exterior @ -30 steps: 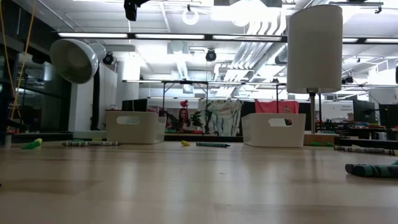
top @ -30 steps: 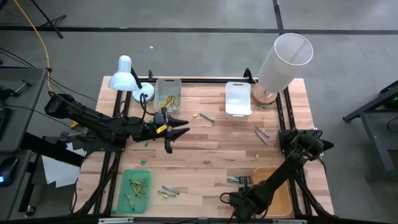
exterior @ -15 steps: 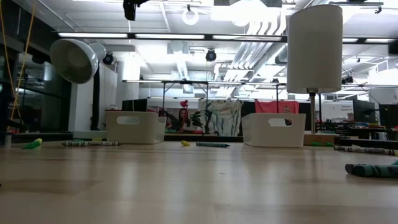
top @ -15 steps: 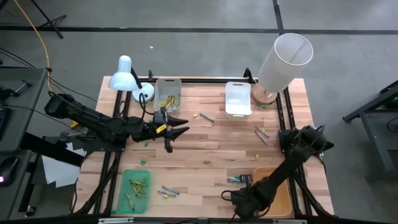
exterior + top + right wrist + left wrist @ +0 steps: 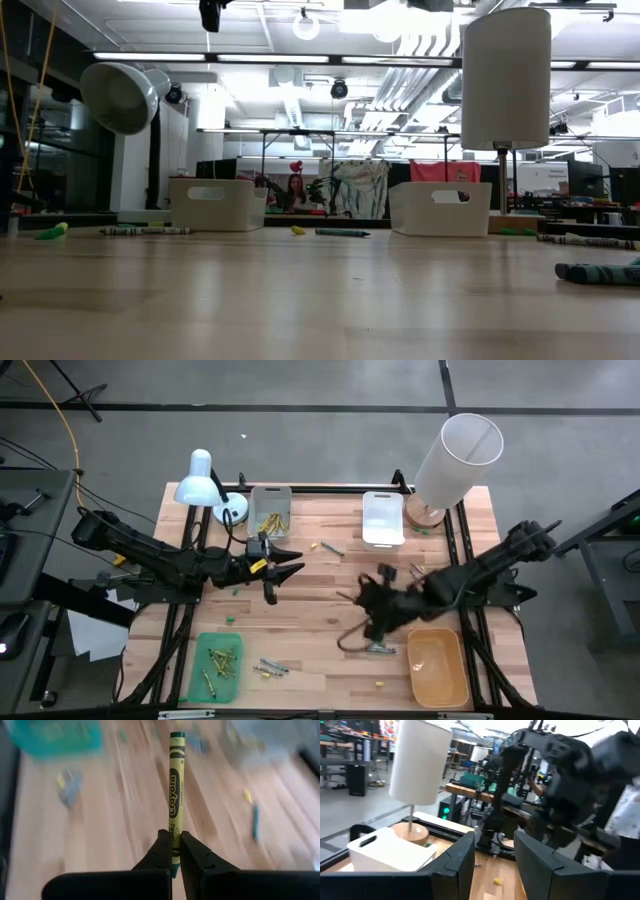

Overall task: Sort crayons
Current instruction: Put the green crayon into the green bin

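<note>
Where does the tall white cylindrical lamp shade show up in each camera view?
High view: tall white cylindrical lamp shade at the table's far right corner.
Low view: upper right, above the right white plastic bin.
Left wrist view: upper left, behind the same bin.
Right wrist view: not in it.
Shared landmark: that white bin.

A yellow-green crayon with black lettering; green tray, orange tray, white bins.
</note>
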Tool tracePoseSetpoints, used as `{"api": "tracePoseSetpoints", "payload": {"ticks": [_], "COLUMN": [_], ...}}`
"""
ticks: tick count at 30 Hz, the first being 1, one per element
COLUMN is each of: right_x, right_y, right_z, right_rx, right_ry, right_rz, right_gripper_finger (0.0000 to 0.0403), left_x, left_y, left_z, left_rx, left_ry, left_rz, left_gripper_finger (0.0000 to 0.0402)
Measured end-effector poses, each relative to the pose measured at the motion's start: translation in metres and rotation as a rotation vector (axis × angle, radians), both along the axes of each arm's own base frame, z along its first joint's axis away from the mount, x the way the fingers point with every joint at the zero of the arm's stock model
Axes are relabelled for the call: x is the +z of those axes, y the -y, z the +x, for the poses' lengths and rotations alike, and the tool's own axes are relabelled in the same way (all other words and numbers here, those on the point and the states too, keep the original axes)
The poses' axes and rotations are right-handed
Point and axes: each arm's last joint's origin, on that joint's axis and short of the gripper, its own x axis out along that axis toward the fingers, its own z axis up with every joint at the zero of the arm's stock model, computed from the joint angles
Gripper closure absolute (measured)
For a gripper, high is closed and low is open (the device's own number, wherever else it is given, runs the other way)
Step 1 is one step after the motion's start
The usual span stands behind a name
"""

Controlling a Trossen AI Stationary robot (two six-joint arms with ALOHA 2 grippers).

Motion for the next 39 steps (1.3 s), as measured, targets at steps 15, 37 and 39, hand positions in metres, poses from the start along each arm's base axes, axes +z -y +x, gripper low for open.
{"api": "tracePoseSetpoints", "payload": {"ticks": [15, 37, 39], "right_x": [0.054, 0.042, 0.042], "right_y": [0.046, 0.062, 0.062], "right_z": [0.055, 0.071, 0.071], "right_rx": [0.146, 0.079, 0.079], "right_ry": [0.589, 0.591, 0.585], "right_rz": [0.036, 0.061, 0.058], "right_gripper_finger": [0.0403, 0.0403, 0.0403], "left_x": [0.016, 0.035, 0.036], "left_y": [0.004, -0.003, -0.005], "left_z": [-0.007, 0.008, 0.008], "left_rx": [-0.181, -0.102, -0.101], "left_ry": [0.124, 0.170, 0.181], "left_rz": [-0.007, 0.159, 0.143], "left_gripper_finger": [0.0275, 0.0275, 0.0276]}}
